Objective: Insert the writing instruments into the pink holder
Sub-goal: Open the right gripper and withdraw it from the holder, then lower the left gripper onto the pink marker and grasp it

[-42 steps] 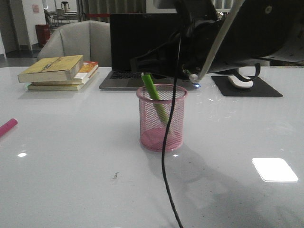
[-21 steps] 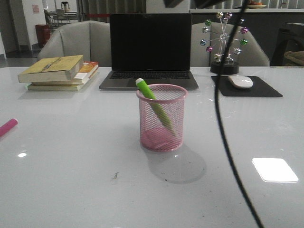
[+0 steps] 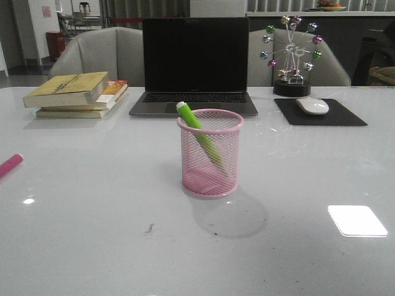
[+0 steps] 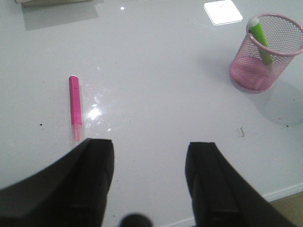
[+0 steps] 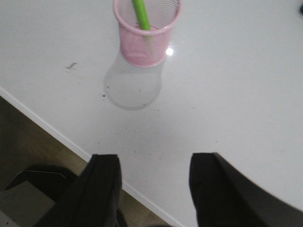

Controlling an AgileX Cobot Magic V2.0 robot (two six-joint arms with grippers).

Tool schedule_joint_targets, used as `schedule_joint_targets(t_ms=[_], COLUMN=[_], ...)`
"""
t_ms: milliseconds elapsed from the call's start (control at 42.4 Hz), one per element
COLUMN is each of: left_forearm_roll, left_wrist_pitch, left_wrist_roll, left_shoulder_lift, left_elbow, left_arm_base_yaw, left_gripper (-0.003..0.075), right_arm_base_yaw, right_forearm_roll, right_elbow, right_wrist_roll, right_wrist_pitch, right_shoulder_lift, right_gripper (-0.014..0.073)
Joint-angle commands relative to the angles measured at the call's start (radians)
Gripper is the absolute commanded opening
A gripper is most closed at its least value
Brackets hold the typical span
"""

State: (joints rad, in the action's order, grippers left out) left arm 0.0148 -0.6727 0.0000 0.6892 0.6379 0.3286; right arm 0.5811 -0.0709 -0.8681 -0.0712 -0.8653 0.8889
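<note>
The pink holder [image 3: 210, 154] stands upright mid-table, also seen as the pink holder [image 4: 265, 52] and the pink holder [image 5: 147, 30]. A green pen [image 3: 199, 137] leans inside it, its whitish cap over the rim; the green pen [image 4: 260, 40] and green pen [image 5: 140, 14] show there too. A pink pen [image 3: 10, 164] lies flat at the table's far left edge, and the pink pen [image 4: 75, 106] lies just beyond my left gripper [image 4: 150, 146], which is open and empty. My right gripper [image 5: 154, 161] is open and empty, hovering over the table's front edge, well back from the holder.
Stacked books [image 3: 77, 92] sit at the back left. A laptop [image 3: 195, 65] stands open behind the holder. A mouse [image 3: 312, 105] on a black pad [image 3: 319, 113] and a ferris-wheel ornament [image 3: 291, 55] are at the back right. The table's front edge [image 5: 57, 134] shows in the right wrist view.
The right arm and its cable, which were over the holder a second ago, have pulled back out of the front view. The green pen stays leaning in the holder.
</note>
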Motion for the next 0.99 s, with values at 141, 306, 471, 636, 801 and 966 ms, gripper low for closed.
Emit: schedule_joint_targets(t_ms=[141,306,471,636,801,966], left_forearm_roll=[0.000,0.046,0.052,0.052,0.054,0.068], left_wrist_pitch=[0.061,-0.020,-0.062,-0.062,-0.069,-0.091], left_wrist_roll=[-0.032,-0.095,-0.108,-0.108,-0.103,-0.084], left_shoulder_lift=[0.016,0.136,0.330,0.540,0.747,0.937], left_elbow=[0.034,0.096,0.192,0.303,0.436,0.576], left_arm_base_yaw=[0.009,-0.016,-0.075,-0.160,-0.209,-0.218], left_gripper=[0.0419,0.0540,0.0559,0.0558,0.0527,0.0468], right_arm_base_yaw=[-0.008,-0.008,-0.008,-0.008,-0.008,-0.008], right_forearm_roll=[-0.035,-0.035,-0.035,-0.035,-0.035,-0.035], right_elbow=[0.107,0.145,0.147,0.147,0.147,0.147], right_wrist_roll=[-0.035,-0.034,-0.034,-0.034,-0.034,-0.034], right_wrist_pitch=[0.106,0.143,0.110,0.110,0.110,0.110], right_shoulder_lift=[-0.189,-0.252,-0.253,-0.253,-0.253,-0.253], right_gripper=[0.0445,0.0445,0.0445,0.0445,0.0445,0.0445])
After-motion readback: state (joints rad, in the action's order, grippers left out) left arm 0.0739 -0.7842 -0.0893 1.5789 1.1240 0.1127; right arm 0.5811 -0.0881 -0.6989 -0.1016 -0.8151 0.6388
